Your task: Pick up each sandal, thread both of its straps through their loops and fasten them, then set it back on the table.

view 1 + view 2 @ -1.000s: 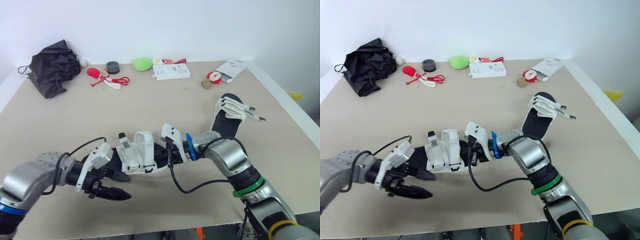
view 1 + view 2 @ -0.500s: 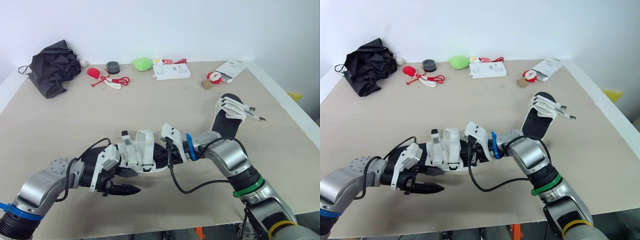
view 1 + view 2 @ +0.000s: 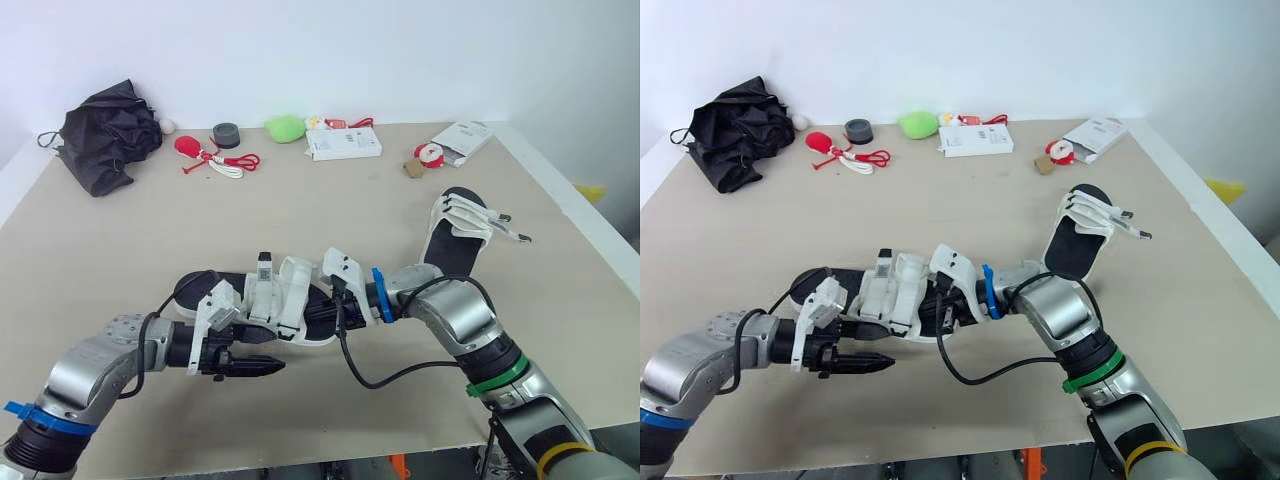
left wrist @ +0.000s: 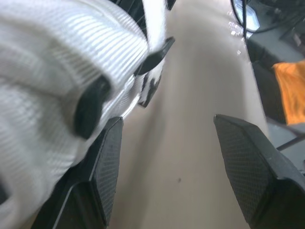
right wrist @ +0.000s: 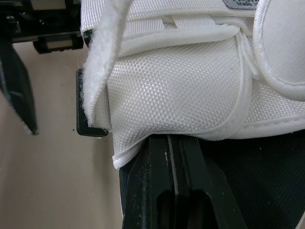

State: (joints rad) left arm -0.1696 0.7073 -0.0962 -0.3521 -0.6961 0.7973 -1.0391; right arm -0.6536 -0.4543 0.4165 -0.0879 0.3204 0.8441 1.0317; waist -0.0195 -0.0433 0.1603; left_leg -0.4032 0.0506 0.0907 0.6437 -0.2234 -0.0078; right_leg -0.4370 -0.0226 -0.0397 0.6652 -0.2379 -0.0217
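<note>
One sandal (image 3: 272,300), black sole with white straps, lies at the table's front centre with its straps standing up. My right gripper (image 3: 322,312) is shut on its right end; in the right wrist view the fingers (image 5: 174,191) meet under the white strap (image 5: 181,90). My left gripper (image 3: 255,357) is open just in front of the sandal, nothing between its fingers (image 4: 248,162), and one finger lies against the white strap (image 4: 57,71). The second sandal (image 3: 458,235) rests at the right, its straps loose.
Along the back edge sit a black bag (image 3: 105,135), a red-and-white cord (image 3: 215,158), a tape roll (image 3: 226,133), a green lump (image 3: 285,127), a white box (image 3: 343,143) and a white packet (image 3: 462,138). The table's front edge is close below both arms.
My left gripper has moved right and in, up against the sandal's front side. The sandal has rolled so its straps stand more upright and its left sole end shows.
</note>
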